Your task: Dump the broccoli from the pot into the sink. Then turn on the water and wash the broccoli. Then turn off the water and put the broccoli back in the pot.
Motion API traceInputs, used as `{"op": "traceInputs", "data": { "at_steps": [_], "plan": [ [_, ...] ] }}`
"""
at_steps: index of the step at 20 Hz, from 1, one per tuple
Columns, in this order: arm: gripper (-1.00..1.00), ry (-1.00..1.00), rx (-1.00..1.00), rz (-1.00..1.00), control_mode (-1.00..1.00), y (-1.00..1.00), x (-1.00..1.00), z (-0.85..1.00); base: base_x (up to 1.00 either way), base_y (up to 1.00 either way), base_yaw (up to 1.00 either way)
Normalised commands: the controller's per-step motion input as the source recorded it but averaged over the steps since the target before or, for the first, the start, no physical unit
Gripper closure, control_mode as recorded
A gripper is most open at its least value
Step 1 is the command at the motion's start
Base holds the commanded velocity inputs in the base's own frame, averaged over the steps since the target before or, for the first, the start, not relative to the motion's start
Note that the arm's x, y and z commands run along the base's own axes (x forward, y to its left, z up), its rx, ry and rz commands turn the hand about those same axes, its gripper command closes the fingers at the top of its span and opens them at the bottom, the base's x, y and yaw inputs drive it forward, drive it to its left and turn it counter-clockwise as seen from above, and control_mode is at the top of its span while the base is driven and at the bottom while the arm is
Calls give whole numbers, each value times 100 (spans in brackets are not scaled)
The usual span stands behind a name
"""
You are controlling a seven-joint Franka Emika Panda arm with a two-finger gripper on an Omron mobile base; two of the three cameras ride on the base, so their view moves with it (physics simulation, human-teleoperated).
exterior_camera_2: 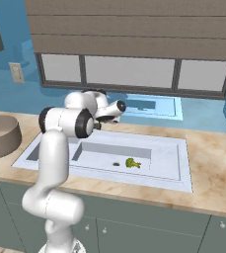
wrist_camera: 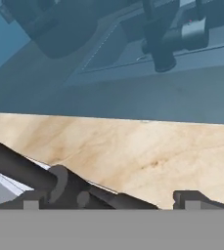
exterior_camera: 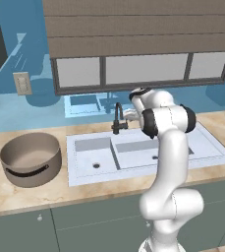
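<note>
The broccoli (exterior_camera_2: pixel 132 163) lies in the right basin of the white sink (exterior_camera_2: pixel 173 163), close to the drain. On the counter left of the sink (exterior_camera: pixel 79 147) stands the grey-brown pot (exterior_camera: pixel 30 157), upright, with nothing showing inside; its edge (exterior_camera_2: pixel 1 136) is also in the right base view. My gripper (exterior_camera: pixel 127 115) is up behind the sink at the black faucet (exterior_camera: pixel 118 118). In the hand view my gripper (wrist_camera: pixel 113 202) is open, its fingertips (wrist_camera: pixel 196 197) far apart, and a black faucet bar (wrist_camera: pixel 20 168) crosses low at the left fingertip. The water is out of view.
The marble counter (wrist_camera: pixel 133 146) runs behind the sink up to the blue wall (wrist_camera: pixel 108 97). A window with a brown blind (exterior_camera: pixel 138 29) hangs above the faucet. A wall outlet (exterior_camera: pixel 22 82) sits above the pot. Grey cabinets (exterior_camera_2: pixel 149 227) front the counter.
</note>
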Motion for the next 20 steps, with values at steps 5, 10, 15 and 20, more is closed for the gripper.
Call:
{"op": "traceInputs", "data": {
  "at_steps": [5, 10, 15, 20],
  "plan": [
    [-100, 0, 0, -6, -100, 0, 25, -20, 0, 0, 0],
    [-100, 2, 0, -6, -100, 0, 33, -24, 0, 0, 0],
    [-100, 4, 0, -6, -100, -2, 29, -28, 0, 0, 0],
    [100, 6, 0, -5, -100, -1, 14, -37, 0, 0, 0]
  ]
}}
